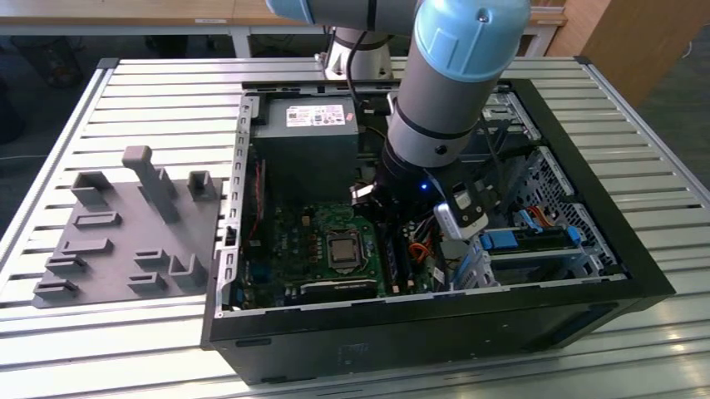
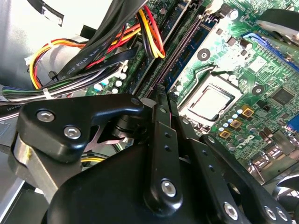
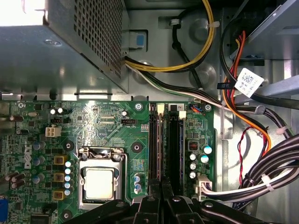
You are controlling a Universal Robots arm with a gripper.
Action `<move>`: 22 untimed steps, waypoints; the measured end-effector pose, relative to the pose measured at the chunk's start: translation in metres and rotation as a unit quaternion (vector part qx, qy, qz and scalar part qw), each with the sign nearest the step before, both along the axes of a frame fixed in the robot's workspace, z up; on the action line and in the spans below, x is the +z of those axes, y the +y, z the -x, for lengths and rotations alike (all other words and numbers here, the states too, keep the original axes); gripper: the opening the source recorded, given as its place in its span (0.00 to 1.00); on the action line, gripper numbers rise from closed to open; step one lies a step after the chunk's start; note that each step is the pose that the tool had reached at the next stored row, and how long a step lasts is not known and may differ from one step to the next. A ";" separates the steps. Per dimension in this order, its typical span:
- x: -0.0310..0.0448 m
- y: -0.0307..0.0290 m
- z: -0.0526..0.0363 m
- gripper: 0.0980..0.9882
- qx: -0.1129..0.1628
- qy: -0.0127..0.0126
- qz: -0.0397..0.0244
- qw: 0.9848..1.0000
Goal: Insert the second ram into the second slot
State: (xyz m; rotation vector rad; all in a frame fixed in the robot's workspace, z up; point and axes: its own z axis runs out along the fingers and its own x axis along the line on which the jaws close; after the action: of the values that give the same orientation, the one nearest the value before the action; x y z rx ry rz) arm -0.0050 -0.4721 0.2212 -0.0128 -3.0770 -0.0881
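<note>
My gripper [image 3: 161,185] is down inside the open computer case [image 1: 621,274], over the green motherboard [image 3: 103,126]. Its fingers [image 2: 159,112] are pressed together. From between the fingertips a thin edge runs along the memory slot nearer the processor; this is the second ram [image 3: 160,144], seen edge-on and standing in line with that slot. A dark slot [image 3: 176,149] with white end latches lies right beside it, on the side away from the processor. In the second wrist view the slots [image 2: 180,51] stretch away from the fingertips. In the exterior view the arm's wrist covers the gripper.
The processor socket [image 3: 99,183] sits beside the slots. The power supply box [image 3: 70,42] stands at the slots' far end. Bundles of wires [image 3: 261,140] hang close on the other side. A drive bay with blue clips [image 1: 533,241] and a grey fixture plate [image 1: 122,233] flank the work.
</note>
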 end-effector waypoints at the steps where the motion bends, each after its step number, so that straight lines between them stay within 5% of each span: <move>1: 0.0000 0.0000 0.0000 0.04 0.000 0.000 0.000 1.000; 22: 0.0001 -0.0001 -0.0005 0.04 0.002 0.001 0.003 1.000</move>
State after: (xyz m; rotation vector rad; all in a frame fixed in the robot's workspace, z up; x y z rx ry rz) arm -0.0045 -0.4722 0.2213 -0.0064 -3.0742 -0.0773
